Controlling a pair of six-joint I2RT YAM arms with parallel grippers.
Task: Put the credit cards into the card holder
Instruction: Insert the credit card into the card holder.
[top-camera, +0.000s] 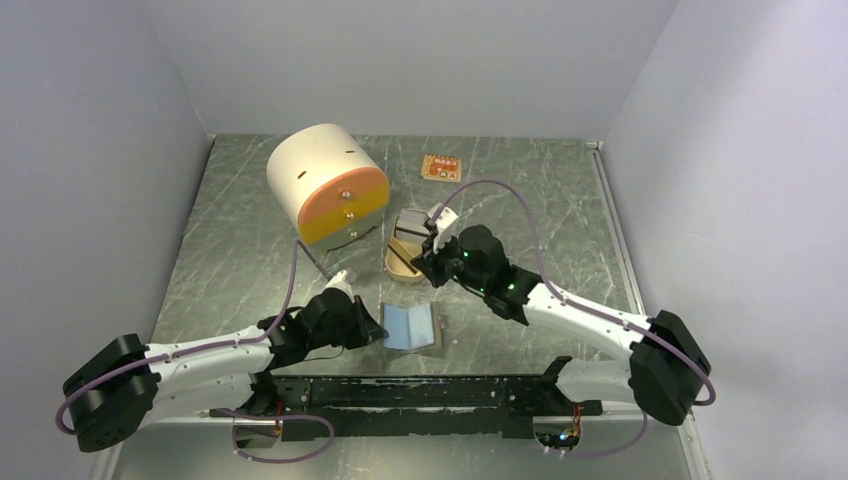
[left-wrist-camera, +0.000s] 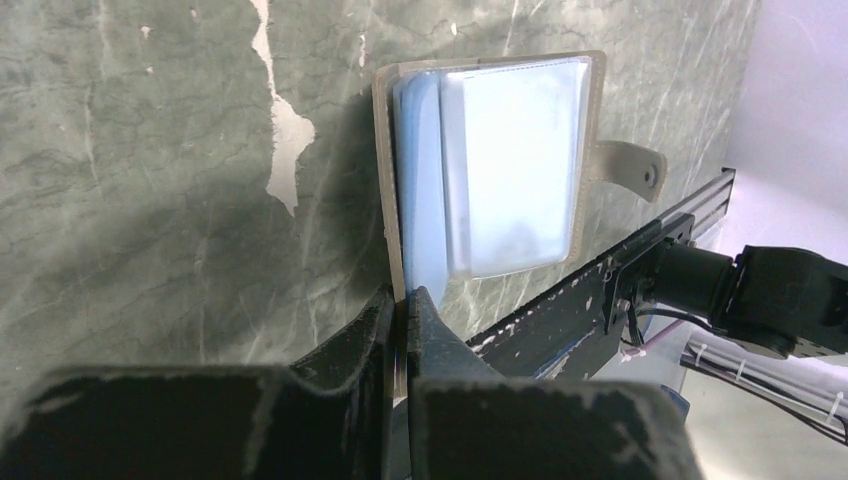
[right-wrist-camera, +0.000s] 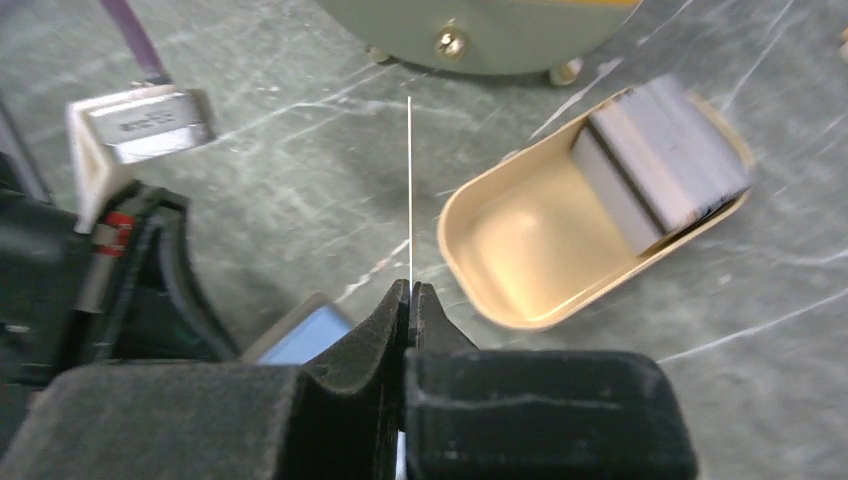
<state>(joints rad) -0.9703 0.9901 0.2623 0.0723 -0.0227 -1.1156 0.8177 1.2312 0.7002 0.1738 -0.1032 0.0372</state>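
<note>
table (top-camera: 250, 230) grey-green marbled; card holder (top-camera: 410, 327) pale blue; tin (top-camera: 400, 272) tan; drum (top-camera: 315, 165) white-orange

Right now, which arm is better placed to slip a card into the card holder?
The right. The right gripper is shut on a credit card, seen edge-on, beside the tan tray. The left gripper is shut on the edge of the card holder, so it looks busy steadying it.

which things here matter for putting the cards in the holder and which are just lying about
For the job:
card holder, its edge pinched by the left gripper
thin card, edge-on in the right gripper
tan tin holding the stack of credit cards

Lying about:
white drum with orange face
orange card, lying far back
</note>
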